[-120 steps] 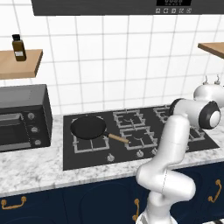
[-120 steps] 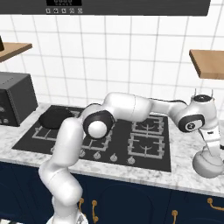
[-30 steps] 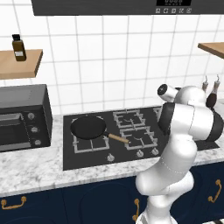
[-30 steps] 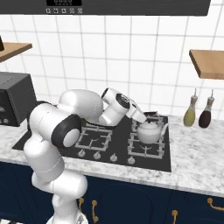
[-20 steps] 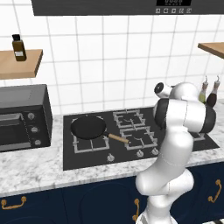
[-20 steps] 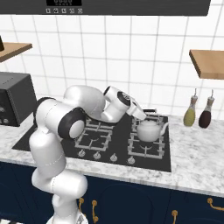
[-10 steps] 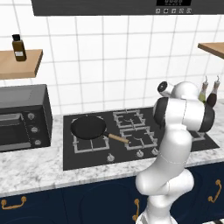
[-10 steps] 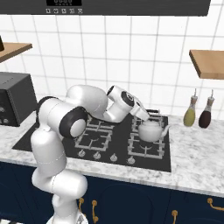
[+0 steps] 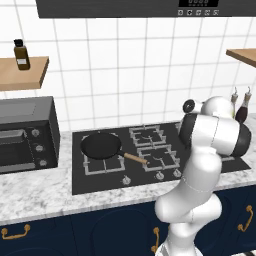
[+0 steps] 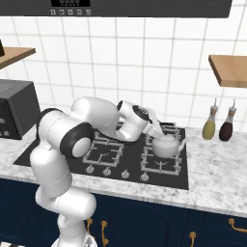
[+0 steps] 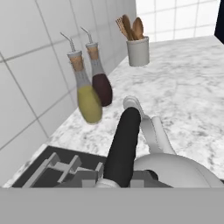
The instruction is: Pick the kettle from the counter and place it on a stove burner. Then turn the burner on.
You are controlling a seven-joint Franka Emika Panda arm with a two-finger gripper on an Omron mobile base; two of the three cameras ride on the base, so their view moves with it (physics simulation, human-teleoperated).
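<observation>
Item 1, the kettle [image 10: 165, 146]: I find it standing upright on the stove burner [image 10: 163, 159] at the right end of the cooktop, spout toward the right. From the hand camera I see its black handle [image 11: 124, 146] running up the middle of the picture and the rounded silver body [image 11: 175, 171] low at the right.

Item 2, the gripper [image 10: 155, 130]: I see it from the right base camera just above and left of the kettle, at the handle. Its jaws stand nearly together; I cannot tell from my pictures whether they still pinch the handle.

Item 3, the counter [image 10: 217, 178]: white marbled stone, running on both sides of the black cooktop.

Item 4, two bottles against the tiled wall, right of the cooktop: a yellow-green bottle [image 11: 89, 101] and a dark red bottle [image 11: 102, 87], side by side, both with thin spouts.

Item 5, a white utensil crock [image 11: 138, 51] holding wooden spoons, farther along the counter past the bottles.

Item 6, a black frying pan [image 9: 101, 145] with a wooden handle, on the left burners, well apart from the kettle.

Item 7, a dark toaster oven [image 9: 27, 134] on the counter left of the cooktop.

Item 8, a small brown bottle [image 9: 20, 54] on the wooden shelf [image 9: 23, 73] above that oven.

Item 9, a row of burner knobs [image 10: 125, 173] along the cooktop's near edge.
</observation>
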